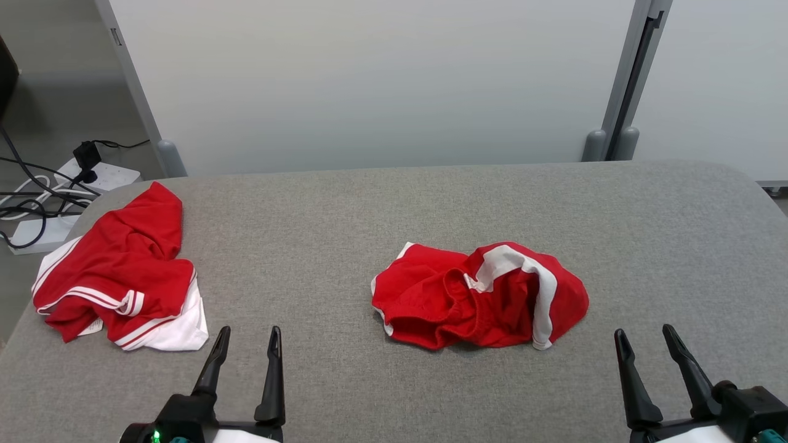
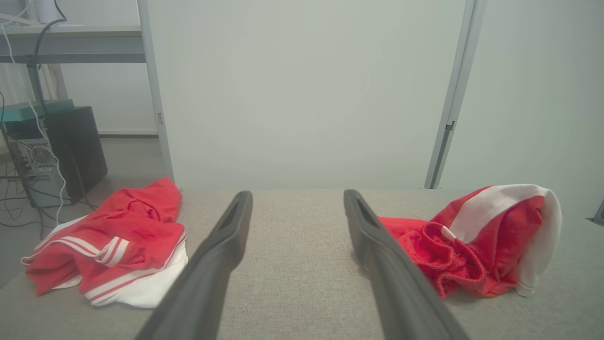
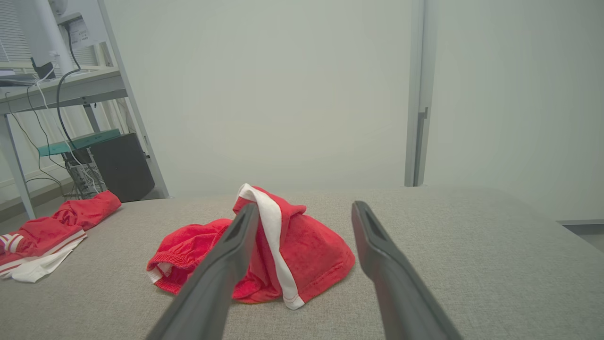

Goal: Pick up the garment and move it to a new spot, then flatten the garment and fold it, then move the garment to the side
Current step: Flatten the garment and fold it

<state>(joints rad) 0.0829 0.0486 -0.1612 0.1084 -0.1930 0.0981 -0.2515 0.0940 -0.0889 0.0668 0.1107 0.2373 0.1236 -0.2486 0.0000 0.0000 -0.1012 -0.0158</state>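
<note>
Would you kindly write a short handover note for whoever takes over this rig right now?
Left gripper: open, empty. Right gripper: open, empty; both at the table's near edge.
Crumpled red garment: mid-table, touching neither gripper. Second red-and-white garment: bunched at the table's left end.
Done: nothing evident; neither garment is flat or folded.
Left: pick up, reposition, flatten, fold, set aside.

A grey fabric-covered counter point(image 1: 431, 203) with rounded far corners carries two crumpled pieces. A red cloth garment with a white band point(image 1: 480, 295) lies bunched near its middle. A red-and-white striped garment point(image 1: 117, 271) lies heaped at its left edge, well apart.
</note>
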